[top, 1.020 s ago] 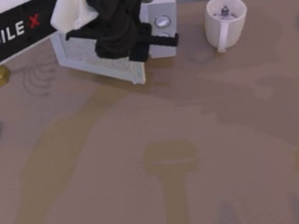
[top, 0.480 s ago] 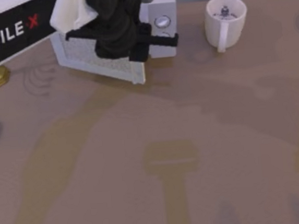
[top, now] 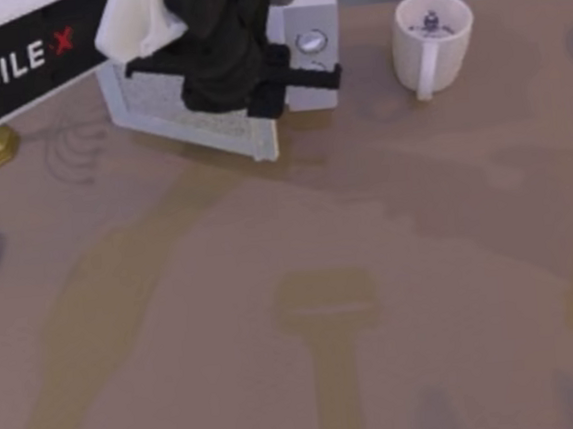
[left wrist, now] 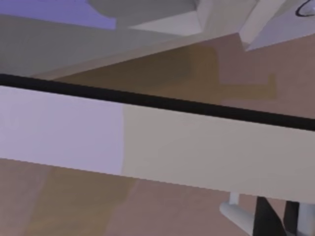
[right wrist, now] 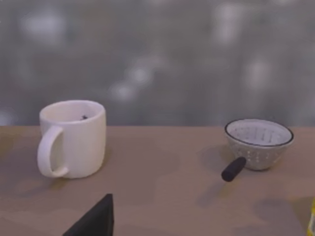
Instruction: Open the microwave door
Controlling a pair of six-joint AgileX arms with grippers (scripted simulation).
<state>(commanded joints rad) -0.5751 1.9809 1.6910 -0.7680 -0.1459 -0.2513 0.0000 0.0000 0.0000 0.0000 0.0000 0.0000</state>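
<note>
Table (top: 374, 297) | microwave door (top: 193, 122) ajar, top | mug (right wrist: 74, 137), strainer (right wrist: 258, 142), right wrist

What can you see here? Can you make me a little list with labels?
microwave: back of the table, left of middle
door: swung partly open, free edge angled out toward the front
left gripper: at the door, over the microwave front
right arm: not seen from above
mug: upright, right of the microwave, handle facing front
strainer: on the table, dark handle

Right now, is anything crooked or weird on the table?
Only the microwave door: it hangs ajar, swung out at an angle from the microwave, with the left gripper at its free edge. The white mug stands upright.
</note>
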